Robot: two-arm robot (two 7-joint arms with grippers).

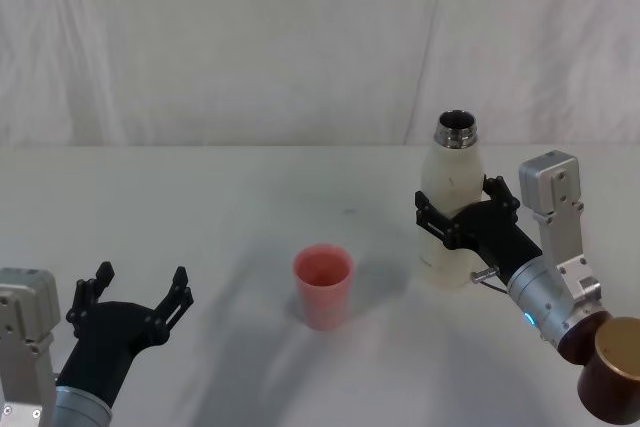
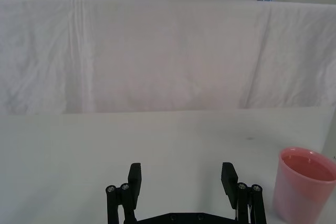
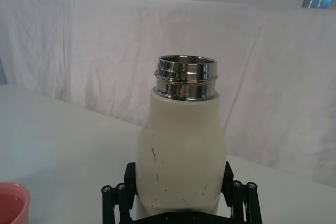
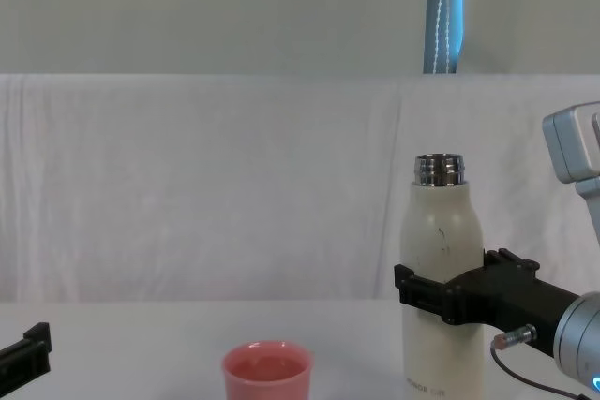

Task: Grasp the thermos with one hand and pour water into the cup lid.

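- Cream-white and upright, the thermos (image 1: 452, 209) stands on the right side of the white counter (image 1: 250, 207), its shiny steel neck uncapped and open at the top.
- Right gripper (image 1: 466, 213) reaches in from the right with its black fingers (image 4: 424, 289) clamped around the middle of the bottle's body, one on each side.
- From the right wrist view the bottle (image 3: 181, 153) sits between the two fingers (image 3: 130, 174), small dark scuffs showing on its wall.
- Pink-salmon cup lid stands upright near the counter's middle, to the left of the bottle and apart from it; its inside looks pink, and whether it holds water cannot be told.
- Left gripper (image 1: 139, 292) hovers low at the near left, fingers (image 2: 135, 174) spread wide apart and holding nothing, the cup (image 2: 305, 183) lid off to its right.
- White cloth (image 4: 206, 185) hangs behind the counter.
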